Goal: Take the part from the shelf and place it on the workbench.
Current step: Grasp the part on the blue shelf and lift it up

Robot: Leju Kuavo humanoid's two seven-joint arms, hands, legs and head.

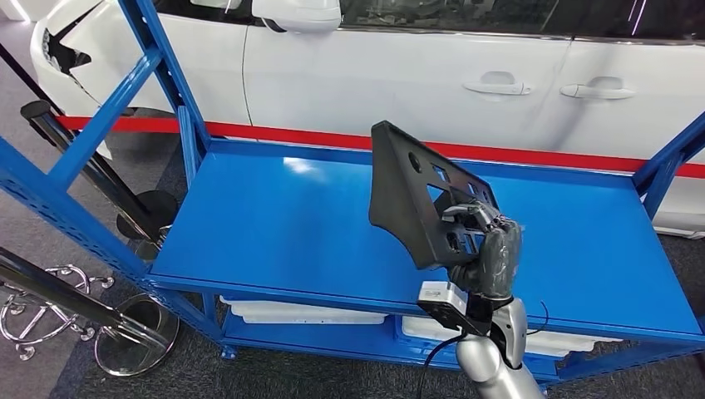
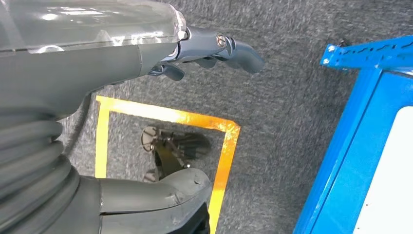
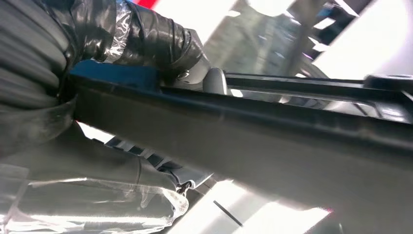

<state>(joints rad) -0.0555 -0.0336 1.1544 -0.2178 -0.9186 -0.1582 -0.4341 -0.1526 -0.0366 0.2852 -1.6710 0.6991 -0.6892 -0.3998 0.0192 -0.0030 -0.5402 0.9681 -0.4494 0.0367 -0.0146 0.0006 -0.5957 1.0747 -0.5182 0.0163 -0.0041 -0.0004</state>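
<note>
The part is a flat black plastic panel (image 1: 409, 191) with several cut-out holes, held tilted on edge above the blue shelf (image 1: 274, 224). My right hand (image 1: 486, 249) grips its lower right corner, fingers wrapped over the front face. In the right wrist view the panel (image 3: 272, 141) runs as a dark bar across the picture, clamped between the thumb and fingers of the right hand (image 3: 97, 97). My left hand (image 2: 160, 63) hangs over grey carpet with its fingers apart and nothing in it.
A white car (image 1: 399, 66) with a red barrier belt strung before it stands behind the shelf. White trays (image 1: 299, 312) lie on the lower level. Chrome stanchion bases (image 1: 137, 332) stand at the left. Yellow floor tape (image 2: 224, 151) marks the carpet beside the blue shelf frame (image 2: 360, 141).
</note>
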